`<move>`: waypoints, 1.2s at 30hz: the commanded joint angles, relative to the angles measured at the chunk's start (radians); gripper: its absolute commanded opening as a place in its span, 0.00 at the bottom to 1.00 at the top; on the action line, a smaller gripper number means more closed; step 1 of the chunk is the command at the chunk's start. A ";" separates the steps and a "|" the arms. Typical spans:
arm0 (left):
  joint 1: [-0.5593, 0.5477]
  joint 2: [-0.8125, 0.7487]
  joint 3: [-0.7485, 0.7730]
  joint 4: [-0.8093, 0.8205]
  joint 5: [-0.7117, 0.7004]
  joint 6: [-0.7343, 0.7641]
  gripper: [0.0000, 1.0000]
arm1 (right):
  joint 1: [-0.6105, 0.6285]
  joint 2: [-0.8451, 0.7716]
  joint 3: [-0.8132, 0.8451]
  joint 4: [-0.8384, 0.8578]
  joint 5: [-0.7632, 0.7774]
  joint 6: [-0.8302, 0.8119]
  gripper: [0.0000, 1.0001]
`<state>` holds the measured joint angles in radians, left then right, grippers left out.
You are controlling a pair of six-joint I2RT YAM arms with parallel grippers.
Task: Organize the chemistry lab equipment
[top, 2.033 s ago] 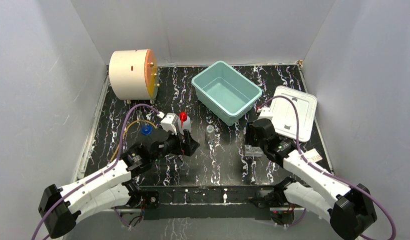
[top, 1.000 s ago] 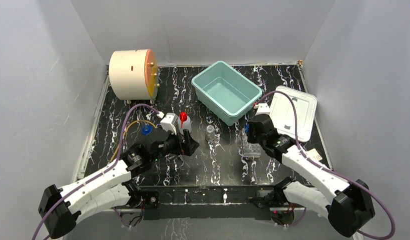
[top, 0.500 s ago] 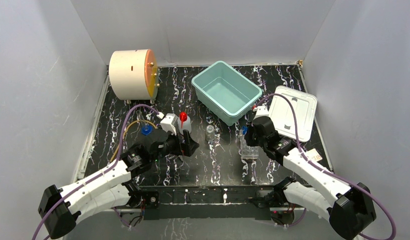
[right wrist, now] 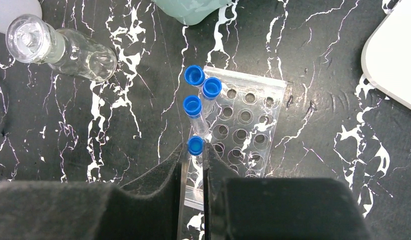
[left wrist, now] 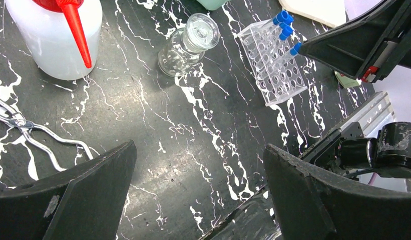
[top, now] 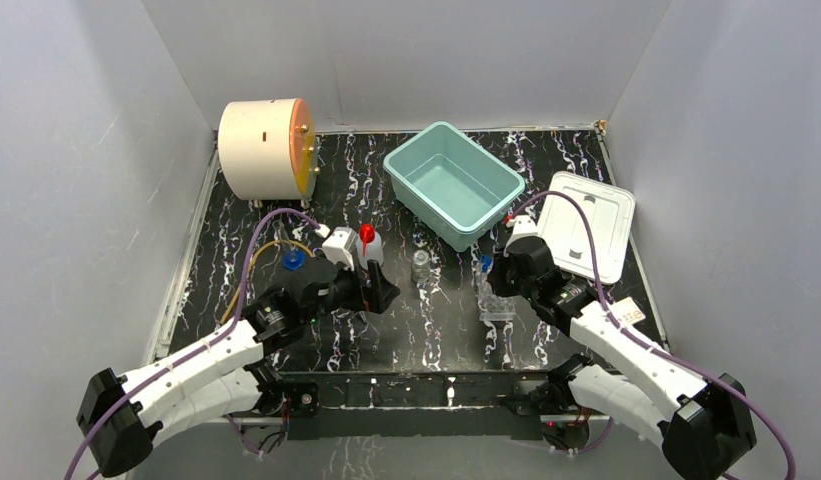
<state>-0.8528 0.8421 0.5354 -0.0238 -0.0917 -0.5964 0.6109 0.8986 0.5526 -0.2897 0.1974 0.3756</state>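
Observation:
My right gripper (right wrist: 195, 150) is shut on a blue-capped tube (right wrist: 195, 145) at the left edge of the clear tube rack (right wrist: 246, 116). Three more blue-capped tubes (right wrist: 202, 88) stand in the rack's far left corner. In the top view the right gripper (top: 489, 276) is over the rack (top: 497, 303). My left gripper (left wrist: 200, 190) is open and empty above bare table, near the white squeeze bottle with red nozzle (left wrist: 53, 35) and the glass vial (left wrist: 189, 46). The blue ring (top: 293, 262) and yellowish tubing (top: 273, 247) lie left of the left gripper (top: 382, 291).
A teal bin (top: 453, 183) stands at the back centre with a white lid (top: 586, 222) to its right. A cream drum (top: 266, 148) stands at the back left. A small white box (top: 629, 314) lies at the right edge. Metal tongs (left wrist: 28, 131) lie under the left wrist.
My right gripper has moved slightly left and toward the front over the rack, and a blue cap now shows at its tip. The left arm has hardly moved.

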 commanded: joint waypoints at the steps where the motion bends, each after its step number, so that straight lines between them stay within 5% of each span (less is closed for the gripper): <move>1: 0.006 0.009 -0.005 0.033 0.020 -0.006 0.98 | 0.004 0.012 -0.002 -0.015 -0.014 -0.014 0.29; 7: 0.005 0.025 0.006 0.063 0.025 -0.005 0.98 | 0.005 0.012 0.019 0.006 -0.013 -0.004 0.59; 14: 0.008 0.055 -0.003 0.095 0.031 -0.008 0.98 | 0.005 0.072 0.037 -0.017 0.042 0.022 0.75; 25: 0.012 0.094 -0.013 0.168 0.086 -0.059 0.98 | 0.005 0.036 0.109 -0.034 -0.032 0.060 0.73; 36: 0.048 0.185 0.029 0.197 0.168 -0.150 0.98 | 0.004 0.091 0.232 -0.092 0.064 0.037 0.70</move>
<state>-0.8368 1.0164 0.5316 0.1509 0.0338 -0.7235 0.6109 0.9619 0.6819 -0.3706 0.2092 0.4152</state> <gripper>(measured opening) 0.983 0.698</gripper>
